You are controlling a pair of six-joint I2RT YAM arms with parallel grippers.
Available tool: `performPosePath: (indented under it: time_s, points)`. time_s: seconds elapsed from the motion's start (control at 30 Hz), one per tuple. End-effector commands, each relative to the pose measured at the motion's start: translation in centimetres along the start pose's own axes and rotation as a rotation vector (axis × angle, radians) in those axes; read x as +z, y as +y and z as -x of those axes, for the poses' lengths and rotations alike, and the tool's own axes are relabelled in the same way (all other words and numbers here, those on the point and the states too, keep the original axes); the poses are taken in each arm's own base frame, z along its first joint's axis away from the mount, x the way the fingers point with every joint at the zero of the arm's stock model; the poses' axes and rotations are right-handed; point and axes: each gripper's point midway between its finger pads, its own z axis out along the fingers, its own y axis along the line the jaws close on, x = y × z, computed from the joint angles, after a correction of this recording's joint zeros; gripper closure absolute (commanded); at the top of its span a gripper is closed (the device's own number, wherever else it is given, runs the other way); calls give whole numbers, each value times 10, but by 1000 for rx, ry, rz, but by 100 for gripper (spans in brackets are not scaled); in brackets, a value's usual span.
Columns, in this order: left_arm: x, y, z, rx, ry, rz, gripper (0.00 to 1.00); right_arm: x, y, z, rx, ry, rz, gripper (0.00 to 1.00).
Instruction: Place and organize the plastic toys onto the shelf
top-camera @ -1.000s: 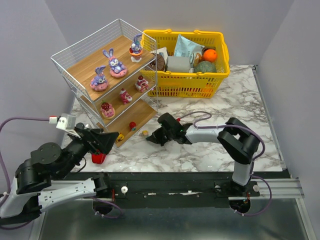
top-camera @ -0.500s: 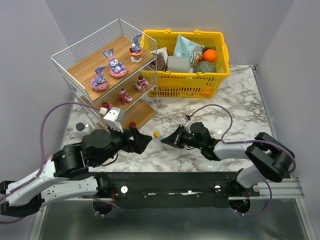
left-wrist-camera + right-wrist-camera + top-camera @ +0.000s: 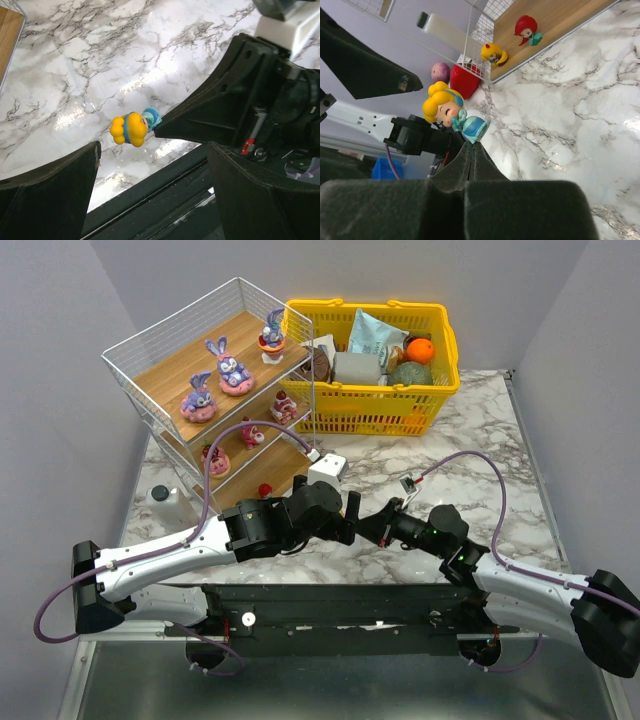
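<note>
Shelf of white wire and wood (image 3: 172,362) held three purple plastic bunnies (image 3: 234,368) atop, three pink-red figures (image 3: 248,430) below; lowest tier partly hidden. Before it, right gripper (image 3: 471,145) clamped one yellow-haired blue figurine (image 3: 451,112); left gripper (image 3: 153,146) gaped.

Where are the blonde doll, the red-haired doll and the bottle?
blonde doll (image 3: 449,112): right wrist view, on its face.
red-haired doll (image 3: 525,25): right wrist view, on its red hair.
bottle (image 3: 170,505): top view, on its white body.

In the top view the doll (image 3: 134,128) is hidden by the left arm (image 3: 250,530). The left fingers (image 3: 50,195) are cut off by the left wrist view's lower edge.
</note>
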Motion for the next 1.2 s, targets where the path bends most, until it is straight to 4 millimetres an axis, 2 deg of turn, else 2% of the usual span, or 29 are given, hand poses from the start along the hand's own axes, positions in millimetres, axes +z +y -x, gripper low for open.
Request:
performPosePath:
  time_s: [0.0,0.17,0.3,0.47,0.67,0.8,1.07,1.17]
  points:
    - [-2,-10,18,-39,-31,-2,6,-11,-5,-6,-84,14,1,100]
    - [7,-2,14,-51,-6,27,14,-17,-1,-2,-95,-4,13,100]
    - [11,0,9,-65,22,1,29,-20,3,-4,-90,1,30,99]
    - [14,6,1,-68,54,-10,30,-22,3,-2,-82,-17,30,100]
    - [19,-1,-11,-78,103,-78,27,-21,8,2,-85,-27,43,99]
    - [22,0,-11,-68,96,-77,37,-20,9,0,-84,-15,54,99]
    - [28,0,-16,-63,108,-83,43,-21,13,-1,-93,-13,72,100]
    - [29,0,-18,-55,118,-84,49,-21,12,0,-93,-19,70,99]
